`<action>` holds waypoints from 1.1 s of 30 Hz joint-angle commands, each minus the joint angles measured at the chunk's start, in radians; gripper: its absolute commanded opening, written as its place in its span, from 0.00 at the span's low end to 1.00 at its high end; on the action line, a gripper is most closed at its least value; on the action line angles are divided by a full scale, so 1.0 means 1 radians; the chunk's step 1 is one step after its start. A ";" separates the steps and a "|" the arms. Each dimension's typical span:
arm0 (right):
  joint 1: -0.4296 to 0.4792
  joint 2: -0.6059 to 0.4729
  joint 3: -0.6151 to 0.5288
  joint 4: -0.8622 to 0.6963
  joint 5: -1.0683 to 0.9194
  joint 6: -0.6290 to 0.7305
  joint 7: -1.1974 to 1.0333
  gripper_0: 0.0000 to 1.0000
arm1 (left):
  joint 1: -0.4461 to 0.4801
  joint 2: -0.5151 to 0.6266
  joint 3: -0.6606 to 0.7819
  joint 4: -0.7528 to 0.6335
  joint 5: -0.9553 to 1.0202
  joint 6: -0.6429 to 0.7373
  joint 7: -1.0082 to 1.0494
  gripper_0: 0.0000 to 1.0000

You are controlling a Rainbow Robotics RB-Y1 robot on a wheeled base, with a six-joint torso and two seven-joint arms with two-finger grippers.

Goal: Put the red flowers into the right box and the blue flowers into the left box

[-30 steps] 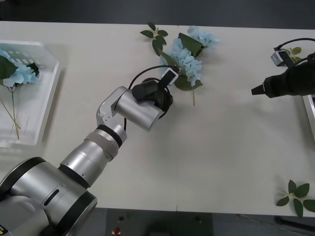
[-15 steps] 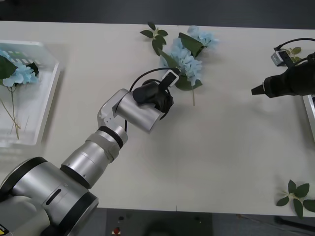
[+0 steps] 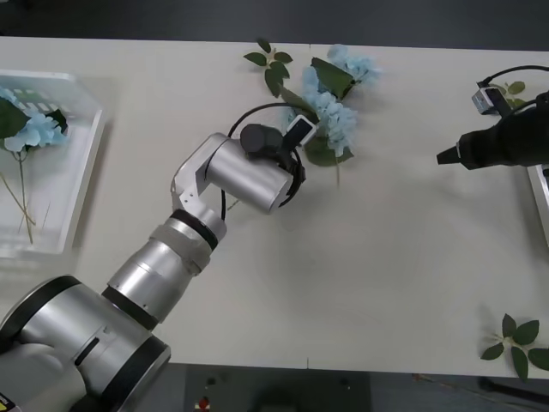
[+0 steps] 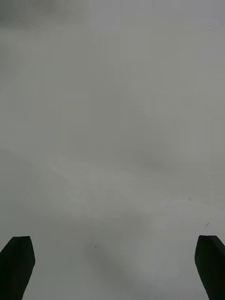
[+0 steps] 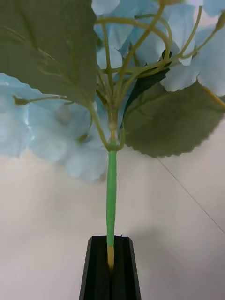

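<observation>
Pale worktop [image 3: 386, 257] at centre — the left hand [image 5: 111, 269] has rolled over, clamped on a blue flower's stem [image 5: 111, 187]; the bloom lifts. Right hand [image 3: 450, 157] waits open.

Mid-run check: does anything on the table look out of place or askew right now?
Nothing looks spilled or damaged. The left end effector pinches a blue flower by the upper part of its stem, below the bloom. Loose leaf sprigs lie near the table's edge.
</observation>
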 commanded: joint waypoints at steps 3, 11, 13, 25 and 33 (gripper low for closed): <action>-0.067 -0.006 -0.005 -0.021 -0.063 -0.006 -0.031 1.00 | 0.085 0.088 -0.002 -0.386 0.100 0.204 0.032 0.00; -0.174 -0.002 -0.007 -0.021 -0.089 0.086 -0.143 1.00 | 0.229 0.202 0.109 -0.846 0.241 0.478 0.013 0.00; -0.197 0.012 -0.007 -0.021 -0.089 0.086 -0.195 1.00 | 0.251 0.234 0.147 -0.933 0.272 0.532 0.006 0.00; -0.271 0.156 -0.005 -0.019 0.125 0.026 -0.479 1.00 | 0.209 0.288 0.590 -1.130 0.496 0.915 -0.229 0.00; -0.272 0.275 0.072 -0.019 0.354 -0.081 -0.669 1.00 | 0.123 0.309 0.836 -1.024 0.643 1.021 -0.390 0.00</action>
